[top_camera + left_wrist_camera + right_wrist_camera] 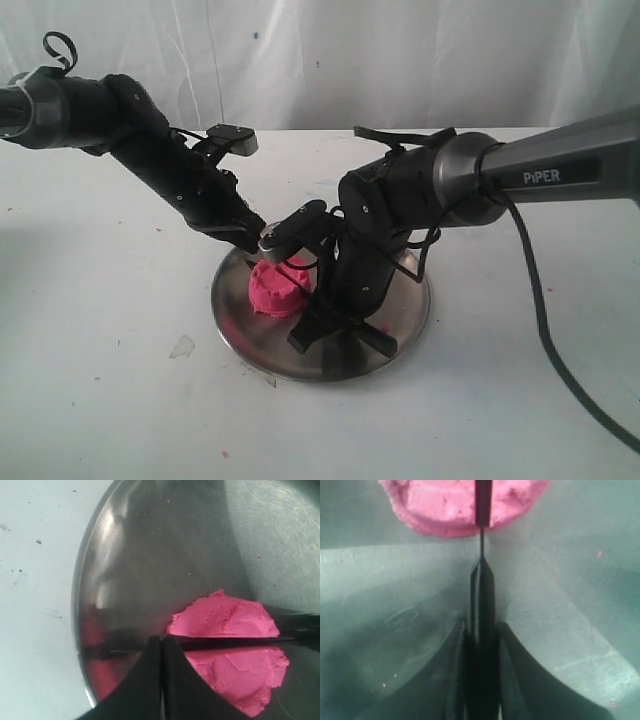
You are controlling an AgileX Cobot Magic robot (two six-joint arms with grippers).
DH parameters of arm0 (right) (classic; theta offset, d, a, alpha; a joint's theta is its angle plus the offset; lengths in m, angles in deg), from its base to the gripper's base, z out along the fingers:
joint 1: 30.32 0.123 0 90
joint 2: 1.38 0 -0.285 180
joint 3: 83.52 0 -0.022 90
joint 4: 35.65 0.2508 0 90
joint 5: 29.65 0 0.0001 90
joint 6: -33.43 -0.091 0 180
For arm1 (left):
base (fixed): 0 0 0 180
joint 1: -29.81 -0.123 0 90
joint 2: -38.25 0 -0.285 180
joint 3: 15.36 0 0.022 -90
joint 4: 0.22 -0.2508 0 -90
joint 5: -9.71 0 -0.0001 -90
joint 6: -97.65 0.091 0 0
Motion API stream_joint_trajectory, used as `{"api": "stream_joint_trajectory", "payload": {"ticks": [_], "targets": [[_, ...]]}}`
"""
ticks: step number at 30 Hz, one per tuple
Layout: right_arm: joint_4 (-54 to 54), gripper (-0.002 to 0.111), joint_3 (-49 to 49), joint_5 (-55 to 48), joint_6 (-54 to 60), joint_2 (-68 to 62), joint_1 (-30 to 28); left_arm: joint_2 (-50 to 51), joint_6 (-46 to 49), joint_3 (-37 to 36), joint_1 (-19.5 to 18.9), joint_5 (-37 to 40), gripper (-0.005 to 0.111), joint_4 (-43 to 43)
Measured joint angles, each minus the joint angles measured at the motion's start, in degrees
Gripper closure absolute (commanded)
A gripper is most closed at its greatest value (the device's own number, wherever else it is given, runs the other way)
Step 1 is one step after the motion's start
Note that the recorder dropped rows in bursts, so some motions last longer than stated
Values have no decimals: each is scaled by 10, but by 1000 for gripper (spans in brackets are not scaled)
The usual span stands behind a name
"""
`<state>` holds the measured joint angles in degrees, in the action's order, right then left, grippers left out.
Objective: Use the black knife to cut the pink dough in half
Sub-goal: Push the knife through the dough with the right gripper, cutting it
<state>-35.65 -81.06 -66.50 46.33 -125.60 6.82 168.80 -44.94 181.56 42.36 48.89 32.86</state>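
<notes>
The pink dough [275, 290] lies on the left part of a round steel plate [400, 320]. In the left wrist view the black knife [235, 641] runs edge-down across the dough [230, 617], leaving a pink lobe on each side of the blade. My right gripper [338, 335] stands low over the plate, shut on the knife's handle [482, 587] between its fingers [482, 627]; the blade reaches into the dough [445, 505]. My left gripper [258, 243] is shut, its tips [162, 639] meeting at the blade's point beside the dough, with nothing seen between them.
The plate [150, 555] sits mid-table on a white surface. Tiny pink crumbs dot the table, and a small clear scrap [182, 346] lies left of the plate. A black cable [545, 330] trails off the right arm. A white curtain hangs behind.
</notes>
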Motion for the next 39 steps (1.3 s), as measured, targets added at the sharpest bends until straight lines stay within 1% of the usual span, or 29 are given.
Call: {"api": "stream_joint_trajectory", "payload": {"ticks": [8, 17, 39], "targets": [[-27, 108, -29, -64, 0, 0, 0, 0, 0, 0, 0, 1, 107, 0], [-55, 108, -33, -131, 0, 0, 0, 0, -1, 0, 0, 1, 107, 0], [-91, 108, -34, -219, 1, 0, 0, 0, -3, 0, 0, 1, 107, 0]]}}
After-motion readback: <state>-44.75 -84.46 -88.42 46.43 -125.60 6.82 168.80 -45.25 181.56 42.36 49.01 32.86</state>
